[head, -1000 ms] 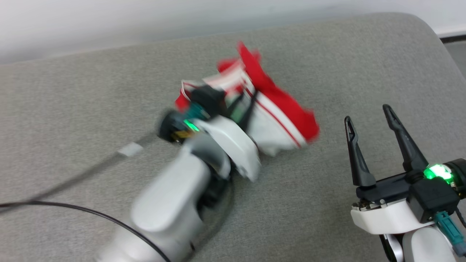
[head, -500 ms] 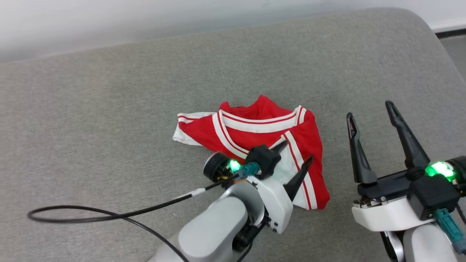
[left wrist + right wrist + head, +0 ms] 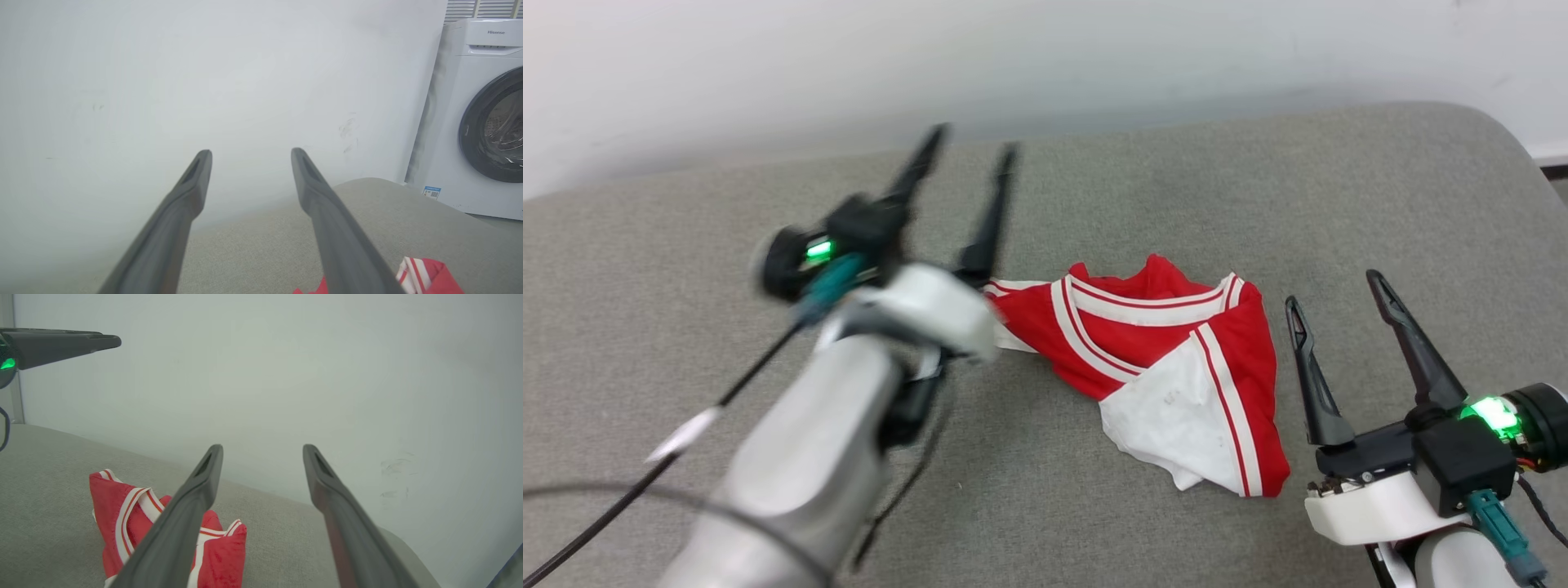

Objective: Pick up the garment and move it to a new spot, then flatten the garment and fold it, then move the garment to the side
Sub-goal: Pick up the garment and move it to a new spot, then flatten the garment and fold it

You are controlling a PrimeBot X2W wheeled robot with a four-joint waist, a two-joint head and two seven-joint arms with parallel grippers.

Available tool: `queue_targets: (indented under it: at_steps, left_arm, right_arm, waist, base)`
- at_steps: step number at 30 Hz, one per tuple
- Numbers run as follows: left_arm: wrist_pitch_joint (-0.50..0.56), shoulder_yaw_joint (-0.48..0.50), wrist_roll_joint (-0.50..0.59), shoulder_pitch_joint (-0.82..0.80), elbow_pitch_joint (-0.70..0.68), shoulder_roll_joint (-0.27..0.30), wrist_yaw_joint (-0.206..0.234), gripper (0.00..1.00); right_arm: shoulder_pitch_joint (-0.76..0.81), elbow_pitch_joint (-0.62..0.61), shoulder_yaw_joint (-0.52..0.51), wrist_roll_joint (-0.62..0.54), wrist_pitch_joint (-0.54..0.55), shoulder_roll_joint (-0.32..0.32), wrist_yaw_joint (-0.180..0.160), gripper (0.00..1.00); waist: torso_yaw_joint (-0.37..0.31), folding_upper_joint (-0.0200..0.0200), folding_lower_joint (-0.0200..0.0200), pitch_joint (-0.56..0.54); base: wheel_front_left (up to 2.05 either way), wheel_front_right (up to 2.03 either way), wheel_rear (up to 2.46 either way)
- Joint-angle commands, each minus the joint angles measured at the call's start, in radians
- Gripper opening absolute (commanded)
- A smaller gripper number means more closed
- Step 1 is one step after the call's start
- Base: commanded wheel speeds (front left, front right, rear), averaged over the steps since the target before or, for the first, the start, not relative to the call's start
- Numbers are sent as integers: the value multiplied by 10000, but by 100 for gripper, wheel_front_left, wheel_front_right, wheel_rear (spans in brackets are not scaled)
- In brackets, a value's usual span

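Crumpled garment (image 3: 1168, 351) on cushion (image 3: 1258, 180), well off its back edge — left gripper (image 3: 977, 140), right gripper (image 3: 1331, 289) spread wide.

My left tool (image 3: 974, 145) sits at the upper left of the head view, blurred. Its 2 dark fingers are spread apart and empty, pointing up the frame above my pale forearm (image 3: 800, 457). My right tool (image 3: 1333, 292) is at the lower right, its 2 fingers likewise apart and gripping nothing.
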Motion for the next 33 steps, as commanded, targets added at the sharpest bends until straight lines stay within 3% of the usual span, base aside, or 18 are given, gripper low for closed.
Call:
queue_targets:
  at_steps: [1,6,10,19,25,33]
  left_arm:
    - [-20,291,141,474,-192,231,87,100]
    - [-23,1704,894,2101,-1441,1135,300,100]
    - [-24,2911,1039,3730,-2438,1200,317,100]
    - [-25,3705,2109,5997,-3477,94,-632,100]
    - [-26,4175,2446,6369,-3198,-640,-1129,100]
    - [-26,4871,2819,6288,-3041,-1142,-1701,100]
  right_arm:
    - [106,11,7,49,-22,22,-6,100]
    - [247,-68,-87,344,-22,20,-6,100]
    - [330,-94,-45,317,-22,20,-6,100]
    - [566,-69,-66,376,-22,21,-6,100]
    - [520,-50,-33,499,-22,21,-6,100]
    - [532,-84,-67,637,-22,11,-5,100]
  waist:
    - [79,0,0,-110]
    - [187,0,0,-212]
    - [225,0,0,-221]
    - [400,0,0,-283]
    - [398,0,0,-337]
    - [383,0,0,-217]
  base:
    - [0,0,0]
    - [0,0,0]
    - [0,0,0]
    - [0,0,0]
    - [0,0,0]
    - [0,0,0]
